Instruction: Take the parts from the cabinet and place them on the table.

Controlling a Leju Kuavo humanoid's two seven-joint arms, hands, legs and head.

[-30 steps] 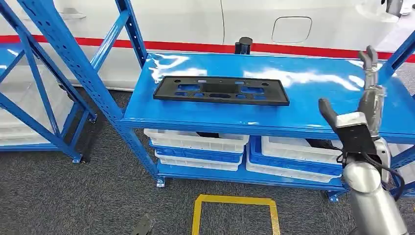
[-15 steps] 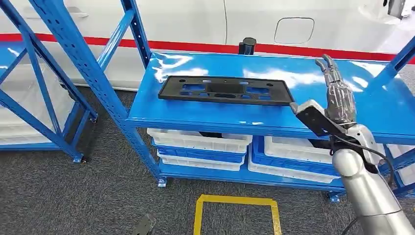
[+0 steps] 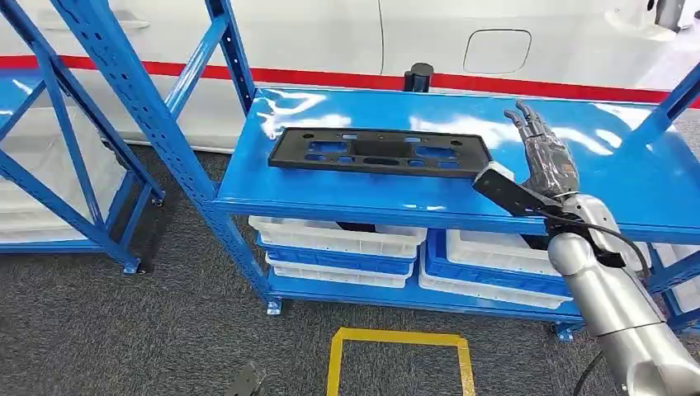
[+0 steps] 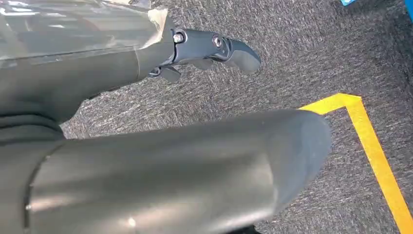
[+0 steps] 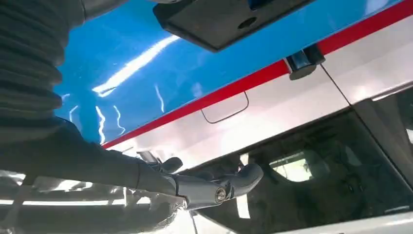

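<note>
Reaching over the blue shelf [image 3: 347, 194], my right hand [image 3: 546, 157] is up with its fingers [image 3: 528, 120] spread and holding nothing. I think they are wide so they can fit around the edge of the black part [image 3: 380, 153]. That part lies flat on the shelf top, near my hand but not touching it. My left hand [image 4: 214, 48] hangs low over the grey floor [image 4: 292, 58], because it has no job right now. Its fingers are slightly bent. White bins [image 3: 334, 239] sit under the shelf.
</note>
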